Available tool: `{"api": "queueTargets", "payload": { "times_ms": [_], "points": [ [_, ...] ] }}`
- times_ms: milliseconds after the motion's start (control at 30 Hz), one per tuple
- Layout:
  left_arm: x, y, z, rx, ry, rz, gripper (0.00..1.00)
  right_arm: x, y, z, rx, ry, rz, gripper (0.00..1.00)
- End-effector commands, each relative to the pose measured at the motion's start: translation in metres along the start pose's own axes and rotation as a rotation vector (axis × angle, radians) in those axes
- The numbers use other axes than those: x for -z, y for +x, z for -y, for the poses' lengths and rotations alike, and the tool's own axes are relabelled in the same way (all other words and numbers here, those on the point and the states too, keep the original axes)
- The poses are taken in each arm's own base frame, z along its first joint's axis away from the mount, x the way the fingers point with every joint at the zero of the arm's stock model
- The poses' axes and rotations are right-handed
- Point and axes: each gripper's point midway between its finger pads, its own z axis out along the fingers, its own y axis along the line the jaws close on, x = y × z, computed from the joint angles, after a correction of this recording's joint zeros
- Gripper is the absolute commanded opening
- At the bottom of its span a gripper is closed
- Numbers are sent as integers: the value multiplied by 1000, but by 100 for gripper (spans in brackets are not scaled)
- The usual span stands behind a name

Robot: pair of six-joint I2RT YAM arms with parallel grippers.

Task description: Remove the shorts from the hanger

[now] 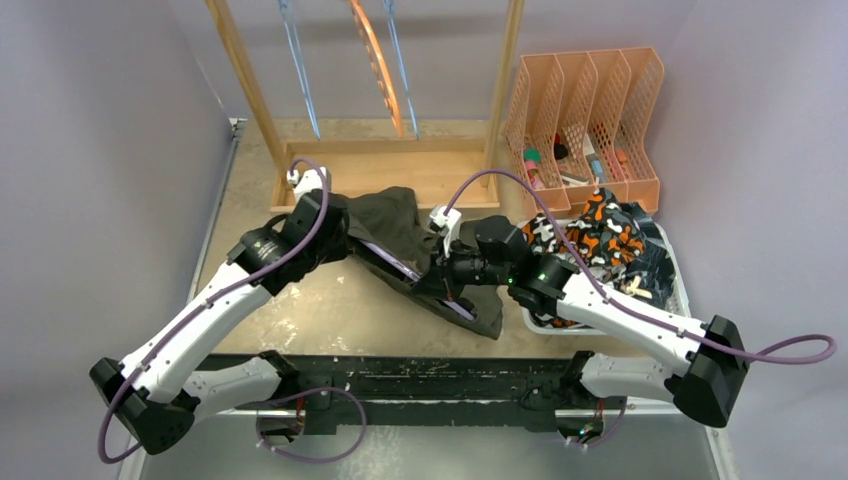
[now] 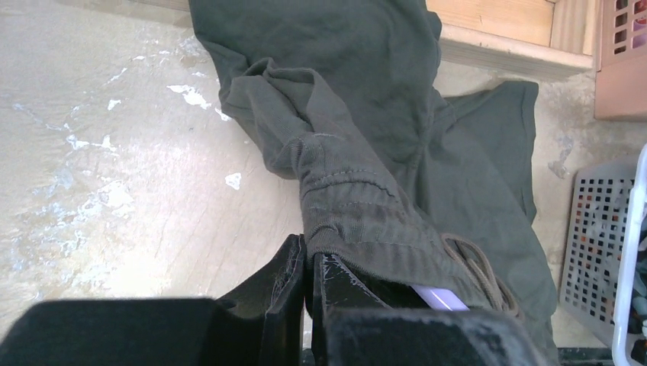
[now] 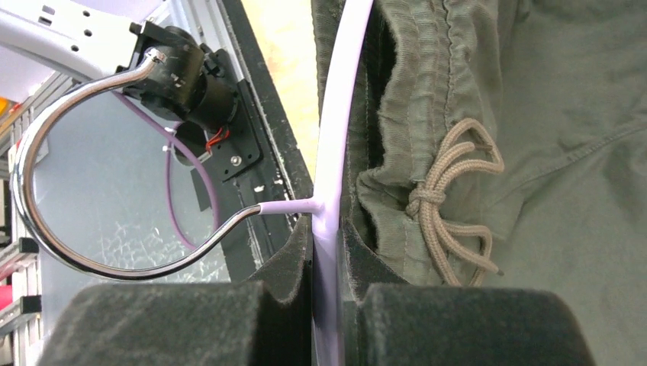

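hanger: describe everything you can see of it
The hanger is a pale lilac, plastic-looking bar with a chrome wire hook joined at its middle. The right gripper is shut on the bar beside the hook's stem. The olive shorts bunch against the bar, their drawstring knotted alongside.

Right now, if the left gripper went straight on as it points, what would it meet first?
The olive shorts: their bunched waistband sits right at the jaws of the left gripper, seemingly shut on it.
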Motion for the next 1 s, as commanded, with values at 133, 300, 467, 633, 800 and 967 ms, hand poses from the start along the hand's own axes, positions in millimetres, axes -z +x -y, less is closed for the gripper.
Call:
{"api": "queueTargets", "payload": {
  "times_ms": [133, 300, 467, 633, 800, 967],
  "points": [
    [-9, -47, -35, -10, -221, 196, 0, 17, 34, 10, -67, -9, -104, 0],
    [-11, -58, -48, -44, -237, 160, 0, 13, 50, 4, -47, -83, -165, 0],
    [-18, -59, -61, -61, -252, 115, 0, 18, 57, -3, -30, -128, -179, 0],
    [-19, -58, -61, -78, -234, 60, 0, 25, 54, -8, -6, -143, -152, 0],
    [-16, -64, -76, -53, -272, 79, 0, 31, 69, -9, -19, -149, -197, 0],
    [-7, -75, -85, -37, -307, 108, 0, 32, 81, 2, -31, -89, -235, 0]
  ]
}}
